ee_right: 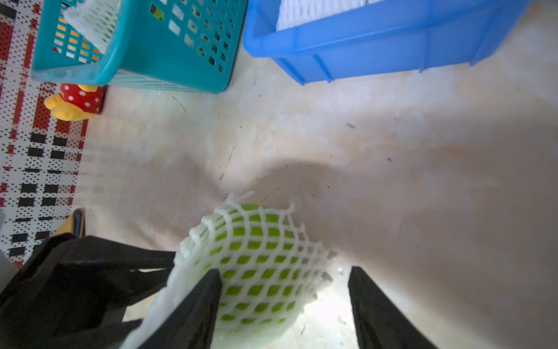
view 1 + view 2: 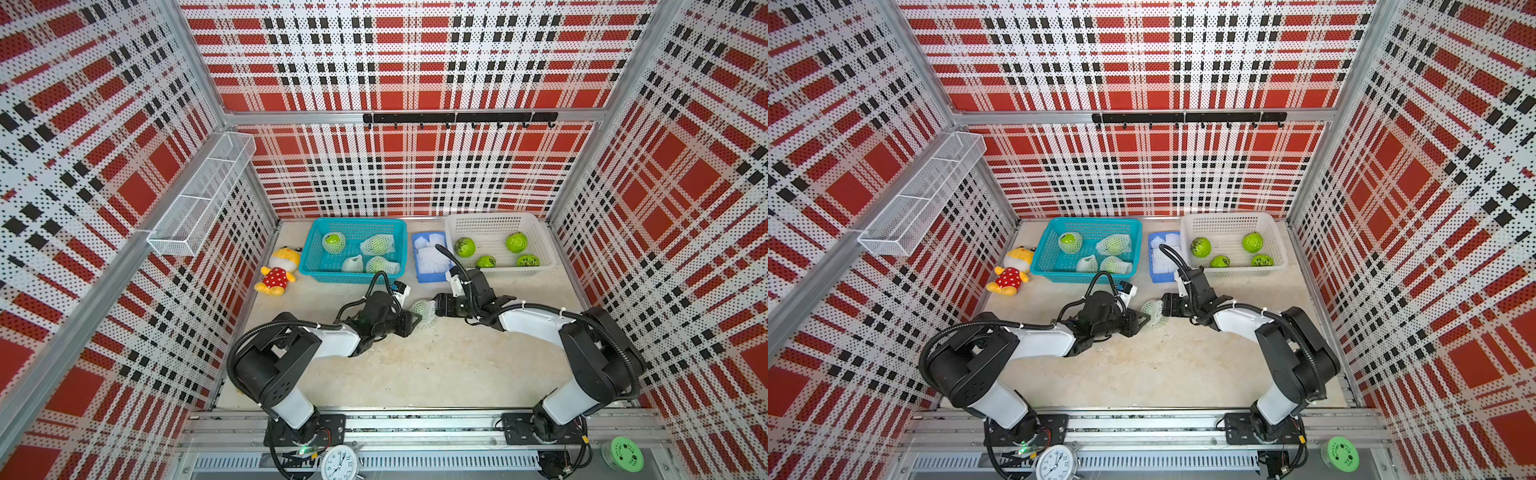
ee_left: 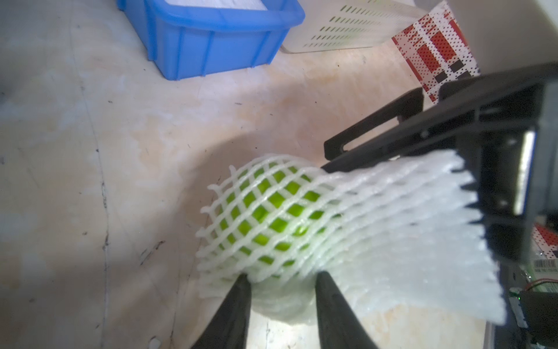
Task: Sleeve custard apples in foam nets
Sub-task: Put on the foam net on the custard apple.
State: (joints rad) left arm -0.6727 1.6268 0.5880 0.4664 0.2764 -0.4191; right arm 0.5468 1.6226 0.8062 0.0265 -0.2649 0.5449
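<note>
Lying between both pincers, the round green apple sits in a soft white foam net with diamond holes. Left pincer touches the net; gripping or not, I cannot tell. Right pincer is open. Both arms bend low, facing each other.

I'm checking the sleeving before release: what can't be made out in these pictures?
- Netted fruit, both top views: the two arms hide its ends, and it is too small to judge coverage.
- Left wrist view: the net is blurred near the camera, so whether the left fingers pinch it is unclear.
- Blue bin: the spare nets are too small to count in the top views and cut off by the edge in the wrist views.
</note>
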